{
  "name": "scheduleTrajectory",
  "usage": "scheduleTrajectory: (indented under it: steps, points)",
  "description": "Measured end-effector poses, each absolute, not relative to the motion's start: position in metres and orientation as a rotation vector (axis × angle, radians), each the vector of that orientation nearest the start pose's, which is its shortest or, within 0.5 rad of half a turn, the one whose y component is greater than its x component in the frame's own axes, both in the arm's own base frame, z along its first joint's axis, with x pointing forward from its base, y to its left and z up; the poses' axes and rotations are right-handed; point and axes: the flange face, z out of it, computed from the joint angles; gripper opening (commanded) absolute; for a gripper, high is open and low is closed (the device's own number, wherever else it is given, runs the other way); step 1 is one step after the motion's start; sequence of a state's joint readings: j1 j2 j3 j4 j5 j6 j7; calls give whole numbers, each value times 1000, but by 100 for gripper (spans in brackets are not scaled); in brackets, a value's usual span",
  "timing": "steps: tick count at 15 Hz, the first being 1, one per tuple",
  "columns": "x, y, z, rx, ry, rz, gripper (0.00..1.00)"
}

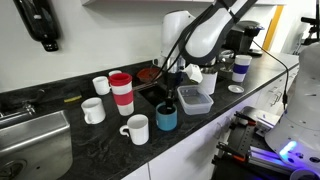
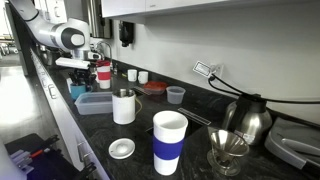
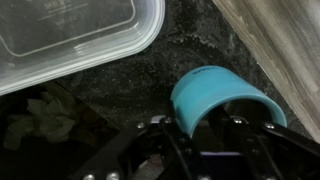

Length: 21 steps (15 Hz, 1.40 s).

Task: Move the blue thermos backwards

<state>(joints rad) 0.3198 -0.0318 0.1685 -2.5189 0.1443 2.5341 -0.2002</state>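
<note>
The blue thermos (image 1: 166, 120) is a short teal cup standing on the dark counter near its front edge. It also shows in the other exterior view (image 2: 79, 92), low under the arm. In the wrist view only the near wall of the blue thermos (image 3: 222, 98) is between the fingers. My gripper (image 1: 170, 100) is straight above it, also seen in an exterior view (image 2: 80, 78). In the wrist view the gripper's (image 3: 222, 140) fingers sit on either side of the cup's wall, one inside the cup and one outside, closing on it.
A plastic container (image 1: 194, 99) (image 3: 70, 35) lies right beside the thermos. A white mug (image 1: 137, 128), a red-and-white tumbler (image 1: 121, 93) and two more mugs (image 1: 93, 110) stand nearby. A sink (image 1: 30, 140) is at the end. The counter edge (image 3: 270, 40) is close.
</note>
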Motion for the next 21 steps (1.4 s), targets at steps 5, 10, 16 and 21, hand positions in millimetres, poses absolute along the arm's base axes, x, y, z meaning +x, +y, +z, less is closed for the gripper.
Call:
scheduleTrajectory:
  steps: [5,10,16,21]
  points:
    - [411,220,307,-2913,-818,-89,3]
    - [417,212,357,-2885,-717,-244,3]
    - [432,161,415,-2910,-566,-443,3]
    - [445,91,450,-3043,-364,-608,3]
